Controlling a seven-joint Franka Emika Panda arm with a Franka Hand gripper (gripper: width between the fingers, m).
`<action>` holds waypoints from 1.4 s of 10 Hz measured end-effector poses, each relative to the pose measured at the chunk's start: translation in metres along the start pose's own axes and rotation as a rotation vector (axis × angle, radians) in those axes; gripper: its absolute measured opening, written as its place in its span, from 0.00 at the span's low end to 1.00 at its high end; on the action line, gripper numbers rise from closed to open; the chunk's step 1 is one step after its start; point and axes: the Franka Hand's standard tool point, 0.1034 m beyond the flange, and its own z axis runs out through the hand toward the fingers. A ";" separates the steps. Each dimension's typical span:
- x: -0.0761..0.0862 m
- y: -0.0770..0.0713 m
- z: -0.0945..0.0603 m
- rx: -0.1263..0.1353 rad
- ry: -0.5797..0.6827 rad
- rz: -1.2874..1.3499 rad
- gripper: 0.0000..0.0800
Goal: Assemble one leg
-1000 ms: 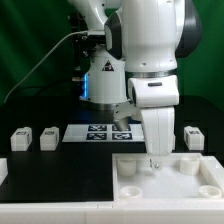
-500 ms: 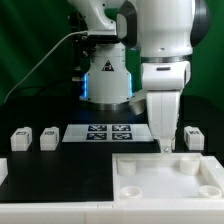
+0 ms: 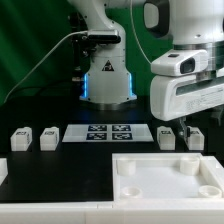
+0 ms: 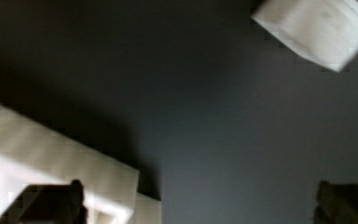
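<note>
Several small white legs with black-and-white tags stand on the dark table: two at the exterior view's left (image 3: 20, 139) (image 3: 48, 138) and two at its right (image 3: 167, 137) (image 3: 194, 136). The large white panel (image 3: 165, 185) lies in front. My gripper (image 3: 186, 126) hangs above the two right legs, apart from them. In the wrist view my gripper (image 4: 201, 203) is open, with dark table and the edge of a white surface between its fingertips (image 4: 51, 203). A blurred white leg (image 4: 318, 30) shows far from the fingers.
The marker board (image 3: 107, 133) lies between the two pairs of legs. The robot base (image 3: 107, 75) with a blue light stands behind it. A blurred white surface (image 4: 43, 150) lies beside one finger in the wrist view.
My gripper has risen from the panel's back rim and moved to the exterior view's right. The hand has turned. The legs and panel have not moved.
</note>
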 end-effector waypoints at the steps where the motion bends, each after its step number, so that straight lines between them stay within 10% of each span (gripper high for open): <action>1: 0.000 0.001 0.000 0.005 0.001 0.088 0.81; 6: -0.008 0.000 0.006 0.044 -0.169 0.316 0.81; 14: -0.016 -0.015 0.009 0.195 -0.912 0.331 0.81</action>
